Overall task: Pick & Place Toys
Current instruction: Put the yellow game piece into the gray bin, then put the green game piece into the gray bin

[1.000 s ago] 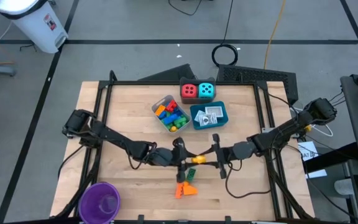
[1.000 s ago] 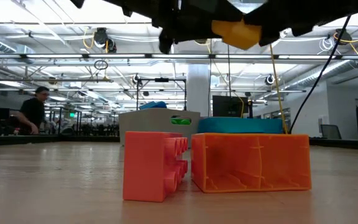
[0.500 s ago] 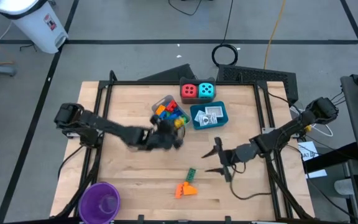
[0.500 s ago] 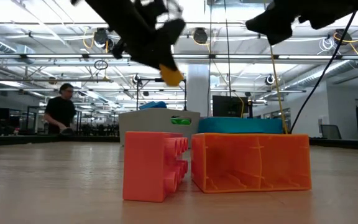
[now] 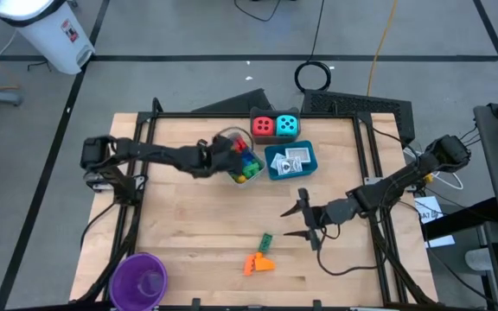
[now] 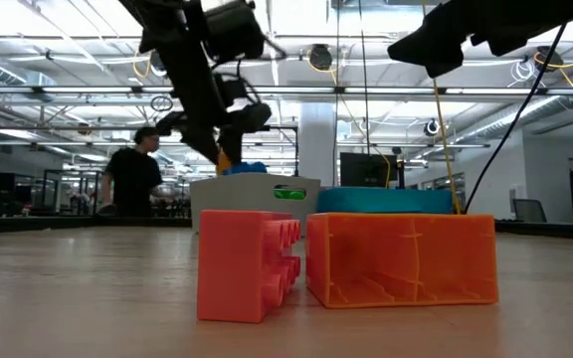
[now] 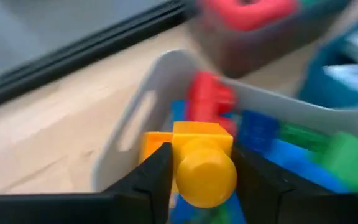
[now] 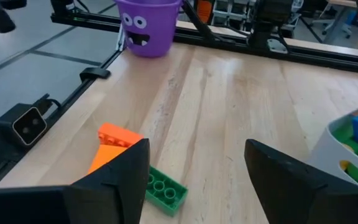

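My left gripper (image 5: 230,155) is over the grey tray (image 5: 224,167) of coloured bricks at the table's far middle, shut on a yellow brick (image 7: 199,163). In the low view the left gripper (image 6: 223,139) hangs just above the tray's rim (image 6: 257,183). My right gripper (image 5: 290,221) is open and empty, right of centre, above the table. A green brick (image 5: 266,241) and two orange bricks (image 5: 258,263) lie flat on the table near the front. The red die (image 5: 263,126) and the cyan die (image 5: 288,126) stand at the far edge. My left gripper pinches the yellow brick between its two fingers (image 7: 148,180), one on each side face. A round stud (image 7: 205,180) of the brick faces the wrist camera. The brick is lifted clear, above the bricks in the grey tray (image 7: 166,68).
A blue tray (image 5: 291,161) with white packets sits right of the grey tray. A purple cup (image 5: 138,278) stands at the near left corner; it also shows in the right wrist view (image 8: 148,25). A person walks in the room behind the table (image 6: 135,179).
My left gripper has carried the yellow brick from the table's middle toward the far edge, to above the grey tray. My right gripper has kept almost still. The green and orange bricks have not moved.
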You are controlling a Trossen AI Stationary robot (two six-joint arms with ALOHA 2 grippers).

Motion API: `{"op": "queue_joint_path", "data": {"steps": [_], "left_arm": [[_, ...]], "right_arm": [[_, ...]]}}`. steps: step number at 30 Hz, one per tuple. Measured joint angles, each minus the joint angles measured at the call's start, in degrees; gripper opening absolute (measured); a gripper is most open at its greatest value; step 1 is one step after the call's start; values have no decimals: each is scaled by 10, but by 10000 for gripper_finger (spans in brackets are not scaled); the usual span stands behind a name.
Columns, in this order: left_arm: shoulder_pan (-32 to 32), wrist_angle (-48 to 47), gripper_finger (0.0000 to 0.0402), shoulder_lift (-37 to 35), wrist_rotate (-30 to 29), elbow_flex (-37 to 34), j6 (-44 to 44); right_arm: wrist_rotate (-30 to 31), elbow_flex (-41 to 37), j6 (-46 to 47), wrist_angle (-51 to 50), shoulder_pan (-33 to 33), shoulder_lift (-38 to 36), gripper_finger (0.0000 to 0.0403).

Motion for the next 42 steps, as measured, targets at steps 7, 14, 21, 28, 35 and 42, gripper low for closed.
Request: {"op": "queue_joint_path", "data": {"steps": [7,14,21,28,35,42], "left_arm": [[34,-20,280,0,103,0,10],[1,-12,351,-8,105,0,25],[-113,1,373,-13,5,0,27],[-194,30,374,-18,-64,0,5],[-209,115,374,-34,-37,0,72],[-204,145,374,-33,-10,0,111]], "right_arm": [[0,0,0,2,0,0,243],[0,0,3,2,0,0,246],[0,0,4,-1,17,4,243],[-7,0,0,104,39,93,243],[-117,53,-15,135,-2,245,243],[-155,118,-59,71,-38,344,242]]}}
